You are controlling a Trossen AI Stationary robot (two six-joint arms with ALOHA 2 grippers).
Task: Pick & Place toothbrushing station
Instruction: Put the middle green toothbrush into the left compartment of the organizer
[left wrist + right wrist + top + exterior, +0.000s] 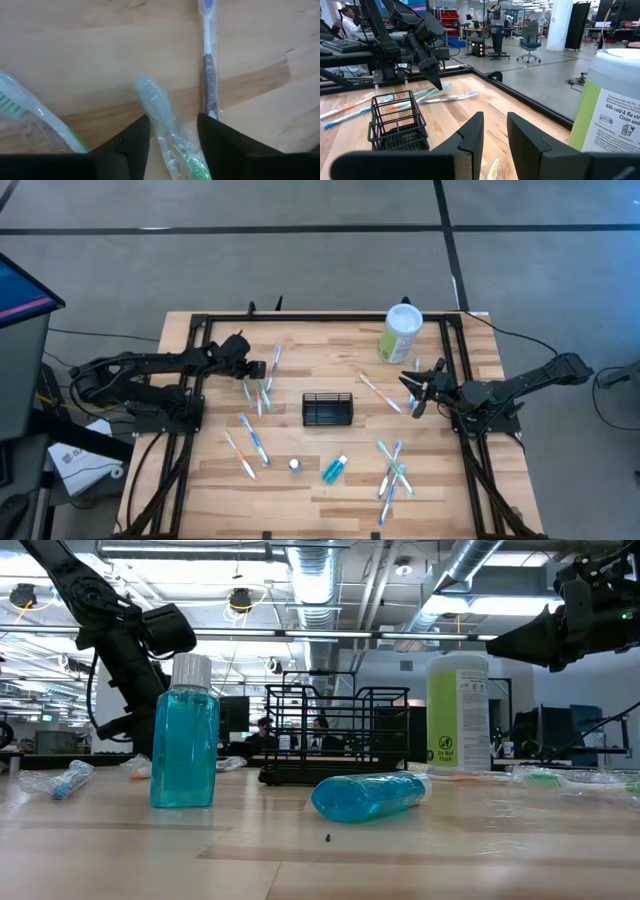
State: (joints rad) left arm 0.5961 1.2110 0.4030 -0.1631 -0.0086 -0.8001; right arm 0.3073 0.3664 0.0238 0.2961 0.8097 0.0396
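Closing on a wrapped toothbrush (165,125) near the surface's left edge, left hand (262,368); right hand (413,393) waiting right, nothing between its part-open fingers. Caddy (328,409) mid-surface, empty. Next, probably: gripping the brush.

Caddy (328,409) between both arms, mid-table (300,480)

Wooden table (330,490), items resting directly on top.
Mesh caddy (327,409) midway between both grippers; wrapped toothbrushes (258,392) beneath left gripper (262,368); canister (400,333) beside right gripper (412,392).
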